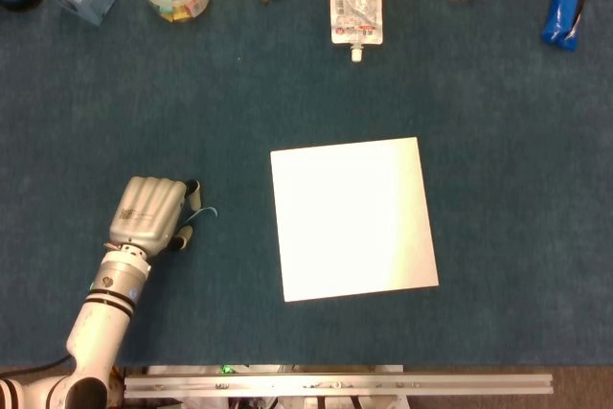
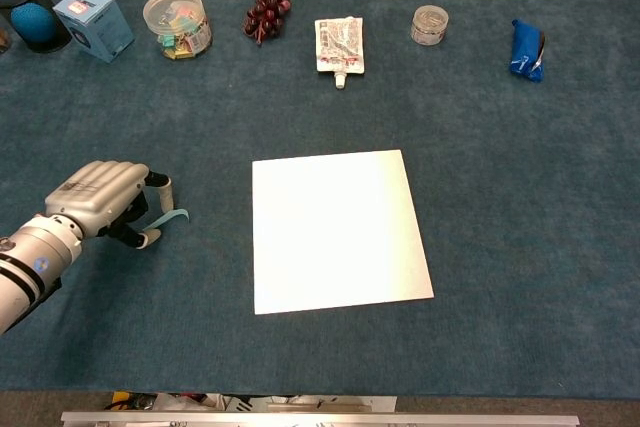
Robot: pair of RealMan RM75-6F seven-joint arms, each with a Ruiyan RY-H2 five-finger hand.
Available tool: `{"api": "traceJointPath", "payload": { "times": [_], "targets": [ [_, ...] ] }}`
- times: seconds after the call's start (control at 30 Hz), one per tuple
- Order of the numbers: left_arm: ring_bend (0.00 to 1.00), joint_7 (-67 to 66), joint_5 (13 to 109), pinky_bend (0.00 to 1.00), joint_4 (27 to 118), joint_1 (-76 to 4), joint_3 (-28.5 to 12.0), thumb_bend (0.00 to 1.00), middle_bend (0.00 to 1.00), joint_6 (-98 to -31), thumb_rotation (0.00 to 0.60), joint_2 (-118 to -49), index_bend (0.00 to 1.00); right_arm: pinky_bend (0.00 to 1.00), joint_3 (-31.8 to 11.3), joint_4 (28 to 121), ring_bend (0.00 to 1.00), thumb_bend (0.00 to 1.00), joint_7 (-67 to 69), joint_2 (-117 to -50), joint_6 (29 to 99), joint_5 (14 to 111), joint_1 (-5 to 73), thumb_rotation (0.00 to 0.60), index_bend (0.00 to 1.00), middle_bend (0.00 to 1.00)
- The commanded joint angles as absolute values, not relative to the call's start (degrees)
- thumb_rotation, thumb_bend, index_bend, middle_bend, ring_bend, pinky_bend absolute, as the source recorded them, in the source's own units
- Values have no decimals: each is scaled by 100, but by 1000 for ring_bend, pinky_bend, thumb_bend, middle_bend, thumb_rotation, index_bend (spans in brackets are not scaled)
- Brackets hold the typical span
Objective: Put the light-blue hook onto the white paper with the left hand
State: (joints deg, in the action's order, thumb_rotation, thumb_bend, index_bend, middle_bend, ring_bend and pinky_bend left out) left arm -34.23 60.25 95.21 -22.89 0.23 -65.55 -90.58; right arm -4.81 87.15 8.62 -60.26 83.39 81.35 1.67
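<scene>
- The left hand (image 2: 100, 199) sits well to the left of the white paper (image 2: 338, 230), knuckles up, fingers curled down over the near end of the light-blue hook (image 2: 172, 217).
- The hook's curved tail pokes out from under the fingertips toward the paper; it looks pinched between the thumb and a finger, though the palm hides the contact — so whether it is truly gripped I cannot tell.
- In the head view the same hand (image 1: 151, 212) covers nearly all of the hook (image 1: 204, 211), leaving only a thin sliver showing on the paper's side.
- The hook lies low against the blue tablecloth (image 2: 500, 197), not yet clearly lifted, and well short of the paper's left edge.
- Such a top-down curl suits a thin, flat thing: the fingers must rake under it to get purchase.
- The paper lies flat and bare — the carry toward it has not begun, I judge.
- The right hand shows in neither view.
- Beyond the paper, along the far edge, stand a plastic tub of clips (image 2: 177, 22), a bunch of dark grapes (image 2: 264, 8) and a drip pouch (image 2: 338, 44).
</scene>
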Motion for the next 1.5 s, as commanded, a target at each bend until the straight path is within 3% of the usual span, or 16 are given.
{"api": "traceJointPath", "payload": {
  "times": [0.03,0.43,0.77,1.5],
  "targets": [
    [1000,-3386,6028,1000,9497,-2297,12,267,969,-6545,600,-9073,486,303,-480,8728,293,352,851,-6019,8343,8140,163,600,233,372],
    [1000,-3271,6020,1000,9415,-2345,-15,271,969,-6479,600,-9110,515,303,-483,8790,293,353,806,-5999,8355,8122,143,600,233,372],
    [1000,-3300,5988,1000,9398,-2389,-20,354,969,-6462,600,-9136,517,302,-476,8771,293,353,861,-5988,8388,8116,101,600,233,372],
    [1000,-3217,6111,1000,9313,-2452,27,408,969,-6407,600,-9175,536,303,-475,8702,293,352,977,-5990,8451,8121,28,600,233,372]
  ]
}}
